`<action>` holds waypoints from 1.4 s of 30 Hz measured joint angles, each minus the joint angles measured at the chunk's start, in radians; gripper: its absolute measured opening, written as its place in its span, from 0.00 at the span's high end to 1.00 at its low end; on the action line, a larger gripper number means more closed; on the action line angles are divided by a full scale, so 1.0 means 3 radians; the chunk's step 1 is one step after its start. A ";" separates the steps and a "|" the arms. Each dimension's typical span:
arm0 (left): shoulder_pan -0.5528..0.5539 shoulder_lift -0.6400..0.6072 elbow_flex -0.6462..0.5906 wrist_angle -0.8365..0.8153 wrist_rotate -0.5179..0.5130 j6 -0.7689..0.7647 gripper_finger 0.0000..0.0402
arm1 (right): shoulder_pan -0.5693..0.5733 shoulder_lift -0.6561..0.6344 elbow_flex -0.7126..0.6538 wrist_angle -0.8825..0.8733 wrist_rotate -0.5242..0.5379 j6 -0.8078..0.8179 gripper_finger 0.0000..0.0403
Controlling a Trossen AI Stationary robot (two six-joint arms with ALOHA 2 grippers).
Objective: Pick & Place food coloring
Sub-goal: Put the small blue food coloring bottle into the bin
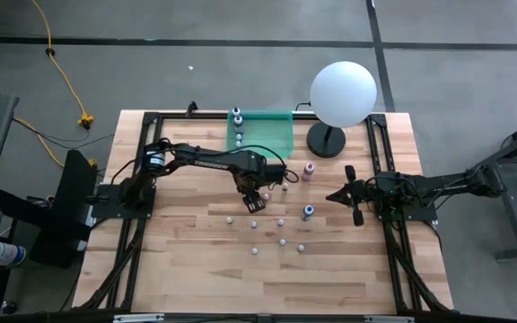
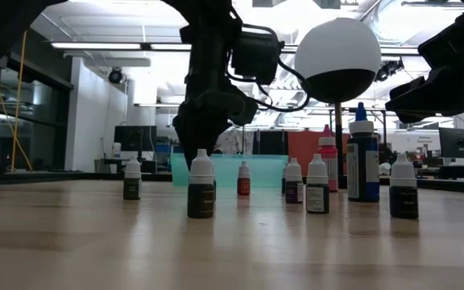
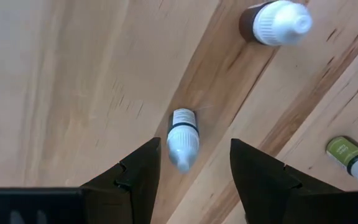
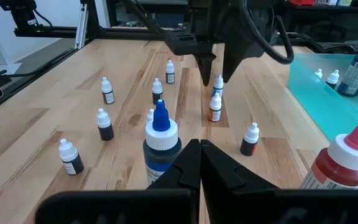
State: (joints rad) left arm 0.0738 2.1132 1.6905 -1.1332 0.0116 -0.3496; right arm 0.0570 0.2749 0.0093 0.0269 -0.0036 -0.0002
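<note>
Several tiny white-capped food coloring bottles (image 1: 281,222) stand scattered on the wooden table. A larger blue one (image 1: 308,213) and a pink one (image 1: 309,170) stand toward the right. My left gripper (image 3: 194,152) points down, open, over the table's middle. Its fingers stand on either side of one small upright bottle (image 3: 183,140) without touching it. In the right wrist view that bottle (image 4: 218,84) shows just below the fingertips. My right gripper (image 4: 199,158) waits shut at the table's right, clear of the bottles.
A translucent teal tray (image 1: 272,135) lies at the far middle edge with several bottles (image 1: 237,117) inside. A white globe lamp (image 1: 342,94) stands on a black base at the far right. Other bottles (image 3: 277,22) stand close around the left gripper.
</note>
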 joint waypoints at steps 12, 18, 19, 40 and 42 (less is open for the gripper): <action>0.0060 0.0000 0.0000 -0.0007 -0.0009 0.0008 0.73 | 0.0000 0.0000 0.0000 0.0000 0.0000 0.0000 1.00; 0.0060 -0.0001 0.0000 -0.0050 -0.0009 0.0057 0.85 | 0.0000 0.0000 0.0000 -0.0001 0.0000 0.0001 1.00; 0.0060 -0.0003 0.0000 -0.0057 -0.0009 0.0084 0.86 | 0.0000 0.0000 0.0000 0.0000 0.0000 0.0001 1.00; 0.0475 -0.0006 0.1410 -0.1138 -0.0168 -0.0167 0.93 | 0.0000 -0.0001 0.0000 0.0000 0.0001 0.0000 1.00; 0.0594 -0.0006 0.1490 -0.1218 -0.0230 -0.0244 0.93 | 0.0000 -0.0001 0.0000 0.0000 0.0001 0.0001 1.00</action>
State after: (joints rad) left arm 0.2521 2.1113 2.1374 -1.4986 -0.0575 -0.4228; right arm 0.0570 0.2745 0.0093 0.0269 -0.0033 0.0002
